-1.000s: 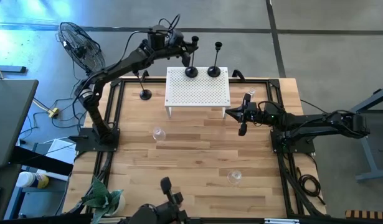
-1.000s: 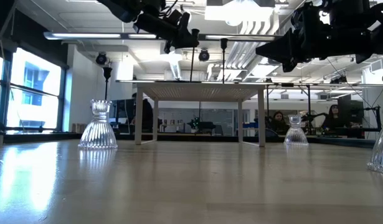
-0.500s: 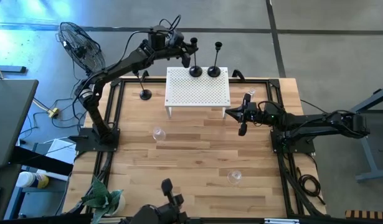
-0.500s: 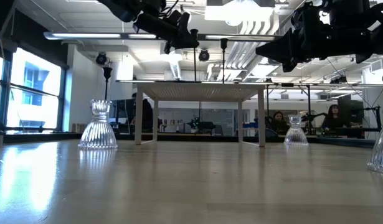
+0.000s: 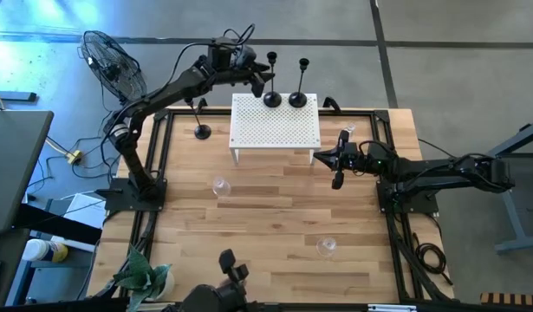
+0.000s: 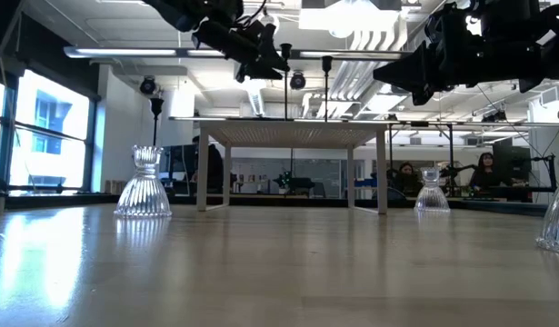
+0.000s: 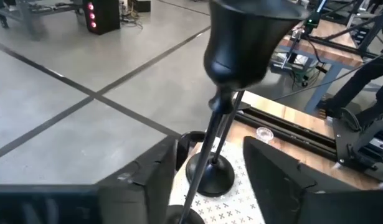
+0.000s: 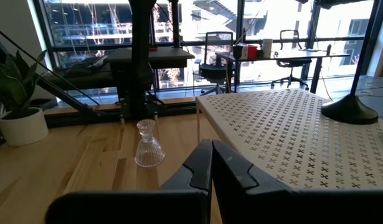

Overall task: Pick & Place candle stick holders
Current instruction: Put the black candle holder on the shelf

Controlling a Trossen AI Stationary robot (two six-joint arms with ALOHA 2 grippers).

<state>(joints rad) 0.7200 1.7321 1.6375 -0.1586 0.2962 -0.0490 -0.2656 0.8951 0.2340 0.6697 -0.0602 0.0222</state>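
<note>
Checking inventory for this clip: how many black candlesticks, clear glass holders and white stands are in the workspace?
Black thin-stemmed candlesticks: 3
Clear ribbed glass holders: 3
White perforated stand: 1
Total: 7

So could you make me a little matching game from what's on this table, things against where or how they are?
Things:
1. left gripper
2. right gripper
3. lone black candlestick
4. potted plant

Places or states:
A. on the wooden table, left of the white stand
B. shut, by the stand's right end
C. at the table's corner
D. open, either side of a placed candlestick

Pairs: 1-D, 2-B, 3-A, 4-C
</note>
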